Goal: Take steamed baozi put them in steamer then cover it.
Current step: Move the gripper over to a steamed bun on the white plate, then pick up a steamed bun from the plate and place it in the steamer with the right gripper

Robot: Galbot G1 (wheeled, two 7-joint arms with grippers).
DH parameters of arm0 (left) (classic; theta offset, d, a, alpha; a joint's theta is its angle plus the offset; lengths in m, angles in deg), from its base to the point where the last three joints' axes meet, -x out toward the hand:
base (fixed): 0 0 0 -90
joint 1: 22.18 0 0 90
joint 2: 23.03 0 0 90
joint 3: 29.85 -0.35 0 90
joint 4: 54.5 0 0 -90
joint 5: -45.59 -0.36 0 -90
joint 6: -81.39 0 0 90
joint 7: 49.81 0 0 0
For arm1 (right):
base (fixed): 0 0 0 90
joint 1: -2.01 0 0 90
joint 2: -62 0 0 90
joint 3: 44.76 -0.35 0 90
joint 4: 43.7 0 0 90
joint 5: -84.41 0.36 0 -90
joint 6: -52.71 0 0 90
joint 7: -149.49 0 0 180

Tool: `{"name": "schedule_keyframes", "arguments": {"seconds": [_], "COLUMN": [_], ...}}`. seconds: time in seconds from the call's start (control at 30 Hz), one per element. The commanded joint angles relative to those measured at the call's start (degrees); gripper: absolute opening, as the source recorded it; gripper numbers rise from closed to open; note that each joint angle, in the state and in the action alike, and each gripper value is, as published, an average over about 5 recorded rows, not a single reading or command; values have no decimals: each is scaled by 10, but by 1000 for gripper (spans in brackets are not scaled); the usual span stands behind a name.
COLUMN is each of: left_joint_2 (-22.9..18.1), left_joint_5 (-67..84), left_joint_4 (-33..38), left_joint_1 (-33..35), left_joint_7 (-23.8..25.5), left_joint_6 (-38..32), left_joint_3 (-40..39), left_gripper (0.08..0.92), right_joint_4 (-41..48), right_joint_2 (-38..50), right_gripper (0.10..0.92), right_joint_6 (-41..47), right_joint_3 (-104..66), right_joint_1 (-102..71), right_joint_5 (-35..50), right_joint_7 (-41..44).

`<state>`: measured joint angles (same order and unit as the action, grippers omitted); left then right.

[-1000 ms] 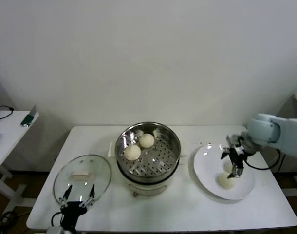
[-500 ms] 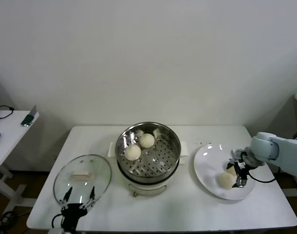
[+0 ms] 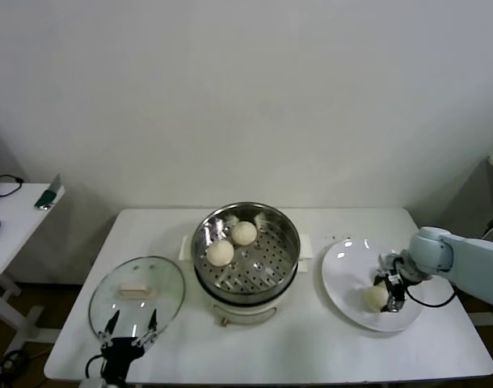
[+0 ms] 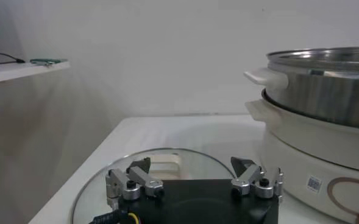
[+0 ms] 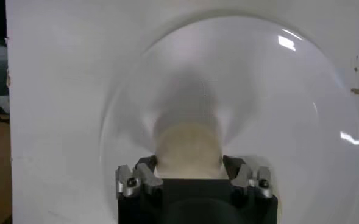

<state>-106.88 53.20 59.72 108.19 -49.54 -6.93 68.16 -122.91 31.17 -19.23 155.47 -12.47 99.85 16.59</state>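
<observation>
White wall backs the white surface (image 3: pixel 254 347), where the steamer (image 3: pixel 246 257) stands at centre as the landmark. Its steel pot is uncovered, and two steamed baozi (image 3: pixel 220 252) sit on the perforated tray inside, toward its far left part. Left of the steamer lies a glass lid (image 3: pixel 136 297); the left pincer (image 3: pixel 132 330) hangs over the lid's near edge, fingers spread apart and holding nothing. Right of the steamer sits a white plate (image 3: pixel 347 263), and on it a third bun (image 3: pixel 375 297). The right pincer (image 3: pixel 394 293) is down on the plate, its fingers set either side of that bun; whether they press it cannot be told.
</observation>
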Motion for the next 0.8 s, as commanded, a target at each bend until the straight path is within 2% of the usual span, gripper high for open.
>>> {"name": "schedule_keyframes", "arguments": {"seconds": [0.03, 0.2, 0.33, 0.47, 0.57, 0.67, 0.8], "left_joint_2": [0, 0, 0, 2, 3, 4, 4], "left_joint_5": [0, 0, -3, -4, -4, -6, -8], "left_joint_4": [1, 4, 7, 8, 7, 6, 6], "left_joint_1": [1, 4, 6, 7, 8, 9, 9], "left_joint_7": [0, -1, -1, -1, -2, -3, -5], "left_joint_6": [0, 0, 1, 0, 0, -1, 0], "left_joint_3": [0, 1, 0, 0, 0, 0, 0], "left_gripper": [823, 823, 823, 823, 823, 823, 823], "right_joint_4": [3, -9, -30, -44, -59, -112, -215], "right_joint_2": [-7, -13, -47, -115, -174, -222, -275], "right_gripper": [691, 670, 662, 664, 664, 662, 662], "right_joint_6": [-1, -19, -54, -134, -205, -239, -240], "right_joint_3": [-7, 42, 155, 251, 254, 226, 154], "right_joint_1": [-4, 81, 258, 438, 529, 576, 575], "right_joint_5": [1, 5, 48, 82, 92, 100, 95], "right_joint_7": [4, 24, 51, 92, 116, 115, 88]}}
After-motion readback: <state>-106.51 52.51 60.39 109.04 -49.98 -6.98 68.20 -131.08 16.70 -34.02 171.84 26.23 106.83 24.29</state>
